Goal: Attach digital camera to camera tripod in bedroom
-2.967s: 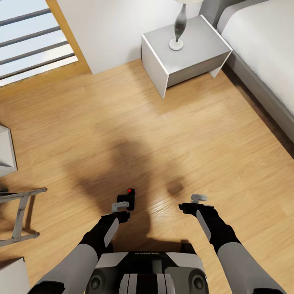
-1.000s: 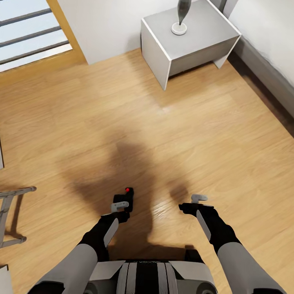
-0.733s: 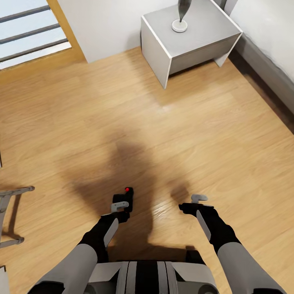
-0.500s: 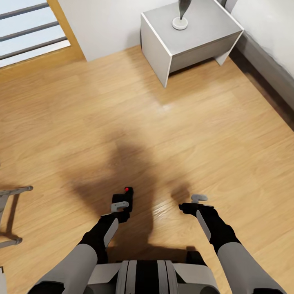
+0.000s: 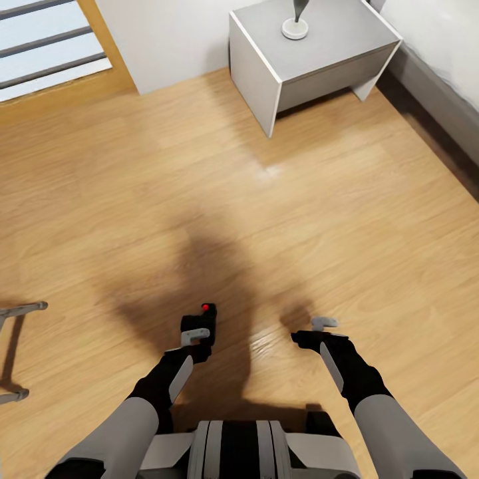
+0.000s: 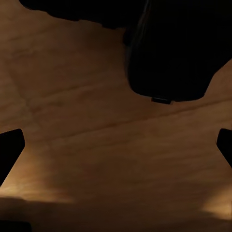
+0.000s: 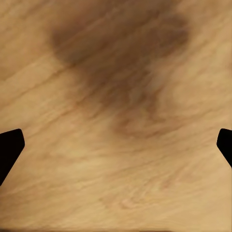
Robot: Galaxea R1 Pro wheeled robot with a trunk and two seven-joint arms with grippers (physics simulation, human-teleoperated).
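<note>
Left pincer (image 5: 197, 338) open beside digital camera (image 5: 201, 323) on floor, right pincer (image 5: 318, 331) spread wide, holding nothing, over wood floor (image 5: 266, 199).
Head view adds nightstand (image 5: 313, 53), silver legs (image 5: 16, 313) at left edge; left wrist shows camera's dark body (image 6: 174, 53) close up.

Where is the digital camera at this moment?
In the head view, the digital camera lies by the open left gripper, low and left of centre, on the wood floor. The right gripper hangs beside it, apart.

Nightstand (image 5: 319, 60) top centre, lamp base (image 5: 295, 28) on it; bed (image 5: 442, 73) upper right; tripod legs (image 5: 16, 349) left edge; door (image 5: 53, 46) upper left.
</note>
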